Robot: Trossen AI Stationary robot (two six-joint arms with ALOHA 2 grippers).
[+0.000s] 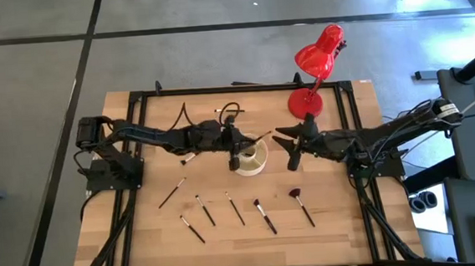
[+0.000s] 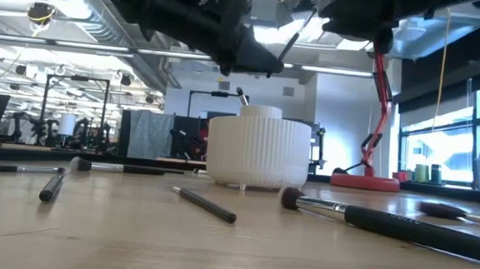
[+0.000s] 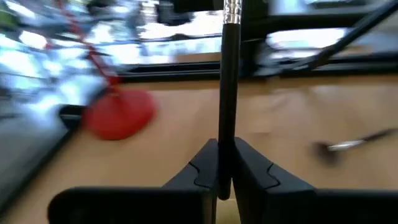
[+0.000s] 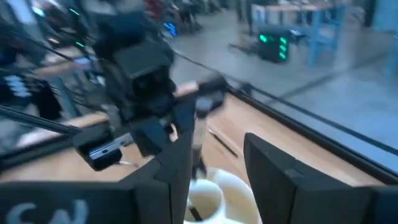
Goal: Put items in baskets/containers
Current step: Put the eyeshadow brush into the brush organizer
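Note:
My left gripper [image 1: 240,143] hovers just over the round cream cup [image 1: 250,158] and is shut on a thin black brush [image 1: 259,137]. That brush sticks out toward the table's right. One brush tip [image 2: 241,95] pokes up out of the cup. My right gripper [image 1: 288,150] is open and empty, close to the cup's right side; its wrist view shows the cup [image 4: 217,193] below its fingers. Several brushes lie flat on the wood nearer the front, among them one with a reddish fan tip [image 1: 301,206]. My left gripper pinches the black handle [image 3: 226,127] of the brush between its two fingers. The brush runs on forward past the fingertips to its silver ferrule [image 3: 231,9]. It is lifted clear, above the cup, and tilted in the low view [image 2: 290,44].
A red desk lamp [image 1: 316,60] stands at the far right behind my right arm. A black cable [image 1: 182,116] lies at the far left. A small brush [image 1: 187,158] lies under my left arm. Loose brushes [image 1: 235,209] spread across the near half.

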